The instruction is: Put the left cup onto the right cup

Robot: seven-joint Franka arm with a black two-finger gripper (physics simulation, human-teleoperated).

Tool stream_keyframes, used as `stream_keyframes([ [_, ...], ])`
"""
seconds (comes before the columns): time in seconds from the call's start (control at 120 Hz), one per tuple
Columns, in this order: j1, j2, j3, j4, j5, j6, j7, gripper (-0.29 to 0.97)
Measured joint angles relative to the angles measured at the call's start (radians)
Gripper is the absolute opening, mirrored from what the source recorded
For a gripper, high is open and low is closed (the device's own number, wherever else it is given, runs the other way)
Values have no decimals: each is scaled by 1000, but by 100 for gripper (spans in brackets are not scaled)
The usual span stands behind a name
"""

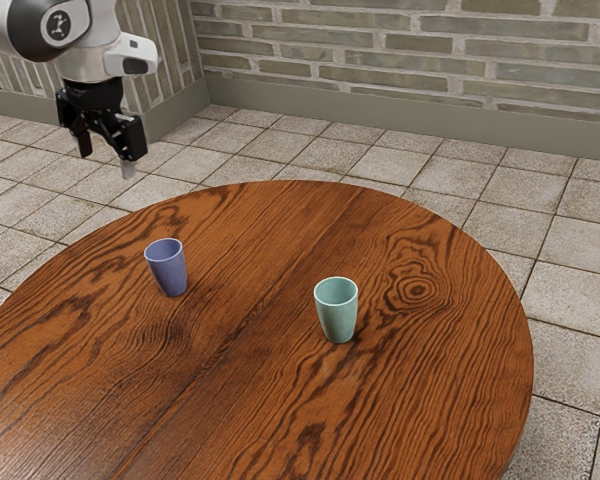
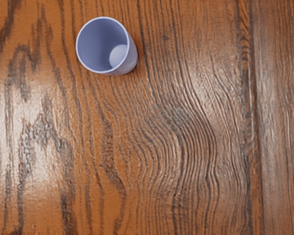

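Cups stand upright and well apart on your round wooden table (image 1: 280, 400); the purple cup (image 1: 166, 266) sits toward the exterior view's left, the teal cup (image 1: 336, 308) toward its right; neither touches the other. Your gripper (image 1: 106, 156) hangs high above the table, up and left of the purple cup in the exterior view; its fingers are spread wide with nothing between them. From the wrist camera you look down into the purple cup (image 2: 106, 45); its hollow is bare.

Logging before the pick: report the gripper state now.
Gripper: open, holding nothing.
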Motion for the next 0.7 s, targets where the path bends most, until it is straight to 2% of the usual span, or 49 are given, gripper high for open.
stream_keyframes([
  [0.367,11,6,0,-34,-3,6,-26,68],
  [0.7,56,72,0,-94,-12,76,-39,68],
])
